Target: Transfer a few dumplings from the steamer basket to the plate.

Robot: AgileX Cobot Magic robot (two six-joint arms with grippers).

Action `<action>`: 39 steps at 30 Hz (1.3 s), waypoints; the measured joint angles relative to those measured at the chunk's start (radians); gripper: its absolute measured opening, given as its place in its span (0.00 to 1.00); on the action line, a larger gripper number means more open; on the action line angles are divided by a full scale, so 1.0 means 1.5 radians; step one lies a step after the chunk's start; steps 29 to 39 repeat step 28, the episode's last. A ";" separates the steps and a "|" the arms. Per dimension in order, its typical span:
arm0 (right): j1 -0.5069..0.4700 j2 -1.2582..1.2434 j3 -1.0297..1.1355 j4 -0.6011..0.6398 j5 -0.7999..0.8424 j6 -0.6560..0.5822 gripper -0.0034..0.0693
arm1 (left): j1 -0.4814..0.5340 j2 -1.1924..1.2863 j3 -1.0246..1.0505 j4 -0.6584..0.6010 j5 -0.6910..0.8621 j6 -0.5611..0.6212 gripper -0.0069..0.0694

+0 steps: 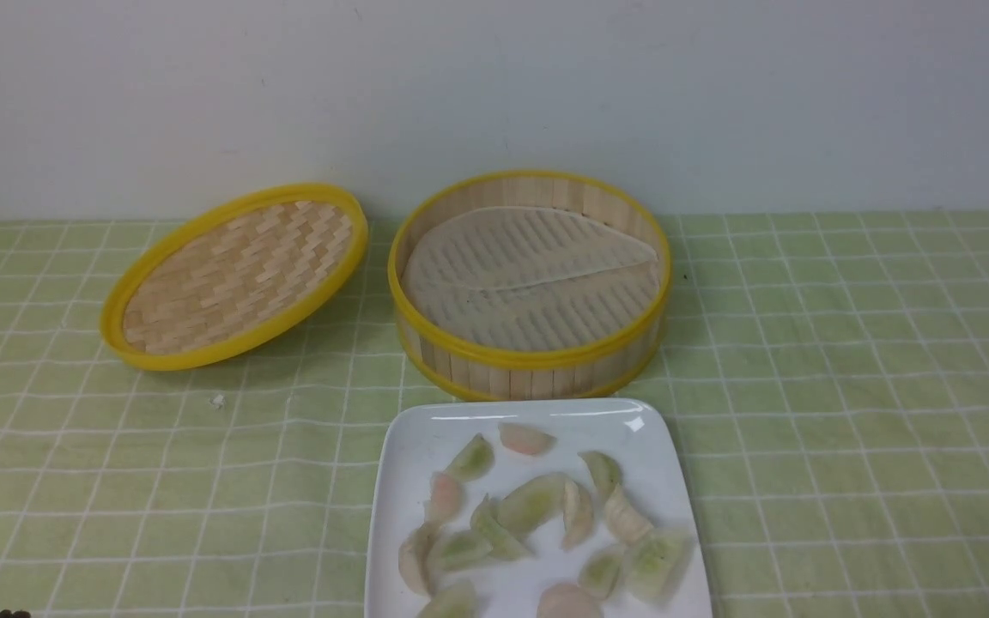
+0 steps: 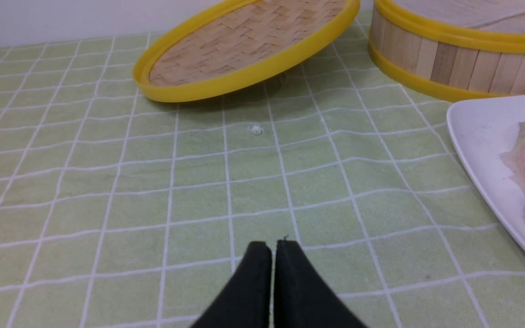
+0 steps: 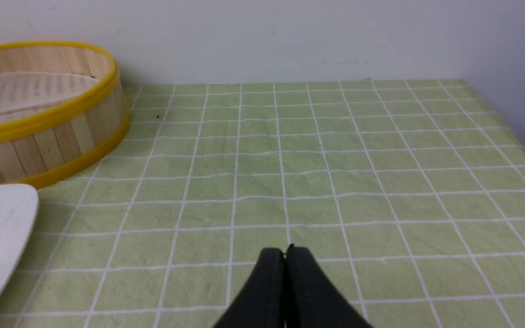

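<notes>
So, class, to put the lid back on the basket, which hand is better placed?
Probably left: the left hand faces the lid, which lies left of the steamer basket; the right hand has no lid in view.

Plain white wall [image 1: 494,86] behind; pale green tablecloth [image 1: 846,386] with white grid lines, slightly wrinkled; even light.

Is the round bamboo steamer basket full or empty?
Empty: the round bamboo steamer basket holds only its whitish liner sheet; the pale dumplings all lie on the white square plate.
</notes>
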 joint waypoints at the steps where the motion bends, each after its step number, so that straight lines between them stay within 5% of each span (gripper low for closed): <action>1: 0.000 0.000 0.000 0.000 0.000 0.000 0.03 | 0.000 0.000 0.000 0.000 0.000 0.000 0.08; 39: 0.000 0.000 0.000 0.000 0.000 0.011 0.03 | 0.000 0.000 0.000 0.000 0.000 0.000 0.08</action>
